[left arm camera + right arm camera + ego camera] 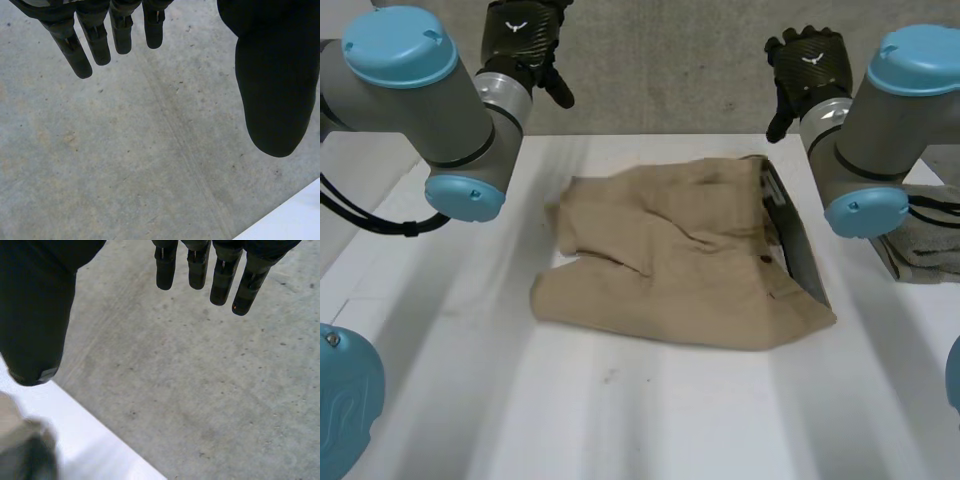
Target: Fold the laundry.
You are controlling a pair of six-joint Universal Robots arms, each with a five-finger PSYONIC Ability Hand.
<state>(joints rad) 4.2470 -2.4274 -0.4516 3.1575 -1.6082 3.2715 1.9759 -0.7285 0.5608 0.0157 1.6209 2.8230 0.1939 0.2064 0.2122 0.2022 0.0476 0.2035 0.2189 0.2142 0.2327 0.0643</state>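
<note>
A pair of tan trousers (680,255) lies crumpled in the middle of the white table (620,410), its waistband with dark lining toward the right. My left hand (525,35) hovers above the table's far left part, fingers (82,50) straight and empty in front of the concrete wall. My right hand (807,65) hovers above the far right part, fingers (220,280) also straight and holding nothing. Both hands are well clear of the trousers. A blurred bit of the trousers (20,445) lies near the right hand's thumb.
A folded grey cloth (925,240) lies at the table's right edge, partly behind my right arm. A grey concrete wall stands beyond the table's far edge (90,440).
</note>
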